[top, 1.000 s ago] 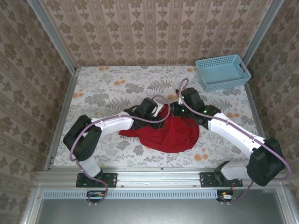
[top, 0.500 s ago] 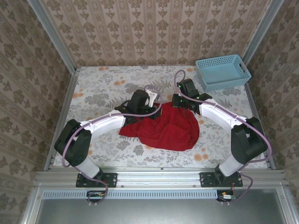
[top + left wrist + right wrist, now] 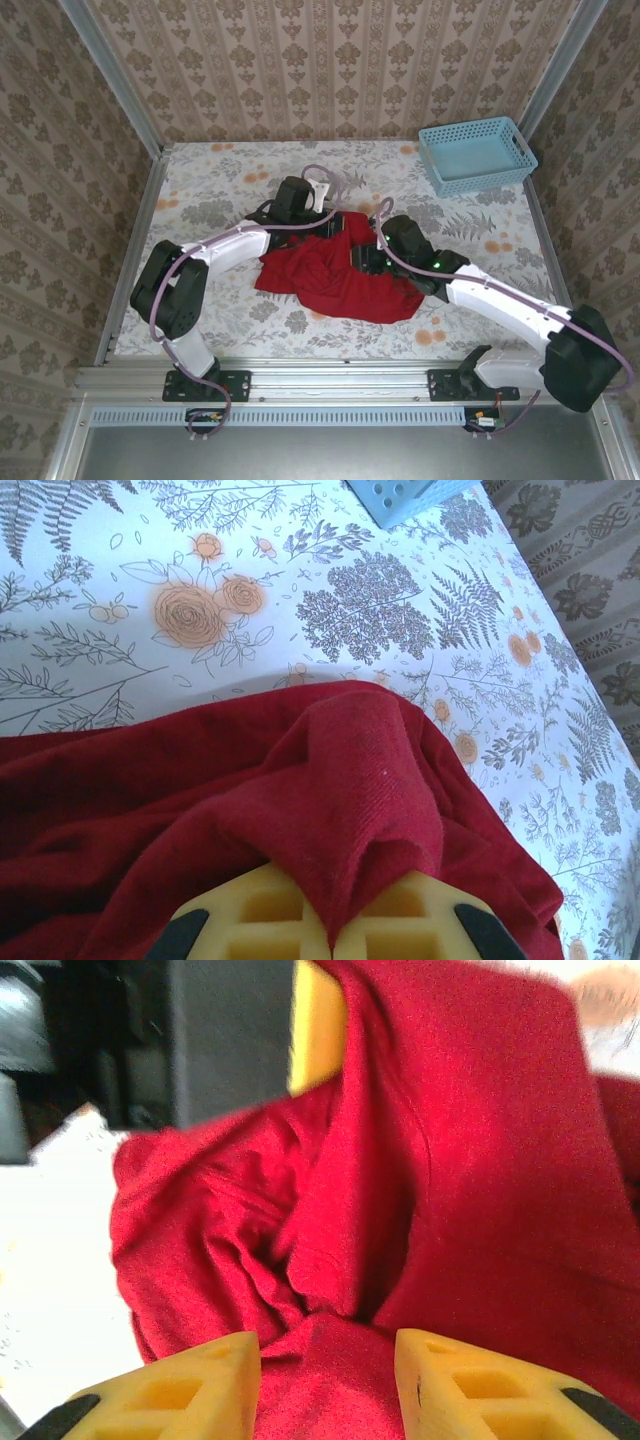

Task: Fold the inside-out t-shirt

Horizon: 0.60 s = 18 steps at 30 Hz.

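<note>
The red inside-out t-shirt (image 3: 345,275) lies crumpled in the middle of the table. My left gripper (image 3: 318,222) is at its far edge, shut on a fold of the red cloth (image 3: 350,780) that rises as a ridge from between the yellow fingers (image 3: 260,920). My right gripper (image 3: 362,258) hovers over the shirt's middle, open, its yellow fingers (image 3: 190,1380) on either side of bunched cloth (image 3: 330,1290) without closing on it. The left gripper's dark body and a yellow pad (image 3: 318,1025) show at the top of the right wrist view.
A light-blue plastic basket (image 3: 476,154) stands at the table's back right corner; its corner (image 3: 400,495) shows in the left wrist view. The floral tablecloth (image 3: 220,190) surrounds the shirt. Metal rails (image 3: 135,250) edge the table at left and right.
The left gripper closed on the shirt's far edge and pulled it back toward the far side. The right gripper let go of the cloth, opened, and drew back toward the shirt's middle.
</note>
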Motion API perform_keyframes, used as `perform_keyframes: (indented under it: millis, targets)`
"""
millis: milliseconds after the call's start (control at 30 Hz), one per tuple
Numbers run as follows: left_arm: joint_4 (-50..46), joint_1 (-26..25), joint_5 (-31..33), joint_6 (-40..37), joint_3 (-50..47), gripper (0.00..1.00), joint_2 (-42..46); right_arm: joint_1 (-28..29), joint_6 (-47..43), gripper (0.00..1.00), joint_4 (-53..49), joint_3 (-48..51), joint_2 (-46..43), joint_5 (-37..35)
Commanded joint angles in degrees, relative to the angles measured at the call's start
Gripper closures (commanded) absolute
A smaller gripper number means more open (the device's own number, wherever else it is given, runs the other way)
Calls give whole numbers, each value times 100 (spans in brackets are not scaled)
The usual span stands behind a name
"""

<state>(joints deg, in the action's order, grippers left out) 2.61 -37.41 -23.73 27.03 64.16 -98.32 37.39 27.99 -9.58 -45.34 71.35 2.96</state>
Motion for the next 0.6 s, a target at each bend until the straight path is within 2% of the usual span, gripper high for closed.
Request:
perform_keyframes:
  millis: [0,133,333,433,567]
  targets:
    - [114,43,-244,170,135,100,39,22,190,60,574,18,385,163]
    - [113,43,-197,180,17,100,167,23,213,63,824,-242,799,189]
    - [92,41,-172,189,-79,100,265,23,130,73,781,-602,1532,45]
    - [61,54,-127,180,-79,100,270,23,103,85,565,-695,1615,-120]
    - [-218,83,103,165,64,100,165,19,41,100,340,-650,1168,-240]
